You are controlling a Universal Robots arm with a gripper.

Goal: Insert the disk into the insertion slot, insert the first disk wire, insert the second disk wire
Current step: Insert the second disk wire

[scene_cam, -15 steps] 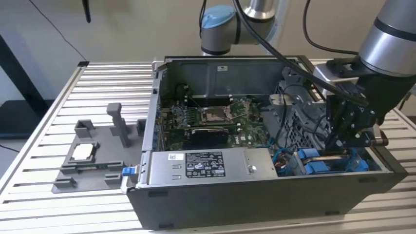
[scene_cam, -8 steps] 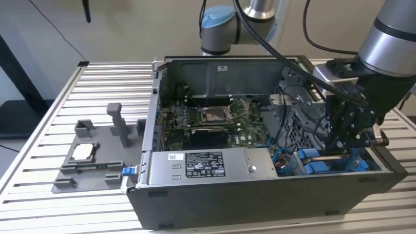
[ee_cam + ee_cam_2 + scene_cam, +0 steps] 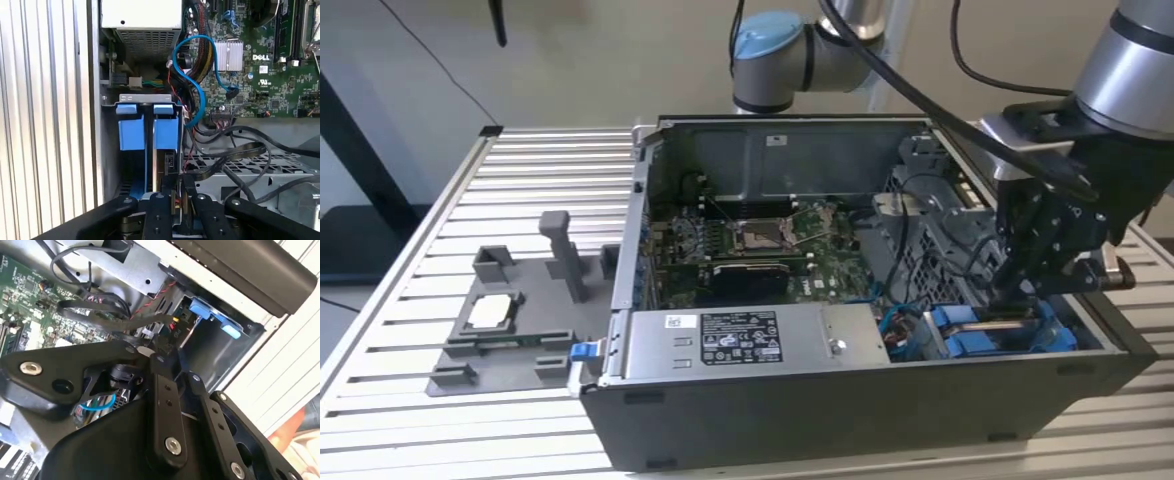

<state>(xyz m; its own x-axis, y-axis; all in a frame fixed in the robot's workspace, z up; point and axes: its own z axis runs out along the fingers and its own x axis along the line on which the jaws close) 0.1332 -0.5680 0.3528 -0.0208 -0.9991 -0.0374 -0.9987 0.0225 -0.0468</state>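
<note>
In the exterior view an open computer case [image 3: 854, 400] lies on its side on a slatted metal bench [image 3: 520, 200], with the green motherboard [image 3: 761, 245] exposed in its middle and a grey power-supply box [image 3: 734, 340] with a label along the near wall. The robot arm [image 3: 1121, 60] comes down from the exterior view's right, and its black tool [image 3: 1034, 290] hangs inside the case at the corner toward the exterior view's right, just above the disk [image 3: 994, 335], whose blue carrier bracket shows in the drive bay beside a blue cable [image 3: 894, 320]. On the bench toward the exterior view's left stands a grey fixture [image 3: 520, 320] with a small pale part resting on it. In the second wrist view the tool [image 3: 150, 347] is seen from behind its black linkage, with the fingers [image 3: 162, 390] drawn close together near a bundle of dark wires [image 3: 100, 305]; a blue tab of the bracket [image 3: 212, 315] sticks out by the case wall. In the first wrist view the disk [image 3: 160, 137] sits upright in its slot beside the case wall, its two blue bracket faces side by side, and the tool's nearly closed fingers are just to the right of the disk's near end. The looping blue cable [image 3: 197, 75] and a flat black cable [image 3: 235, 155] run just beside the bay.
</note>
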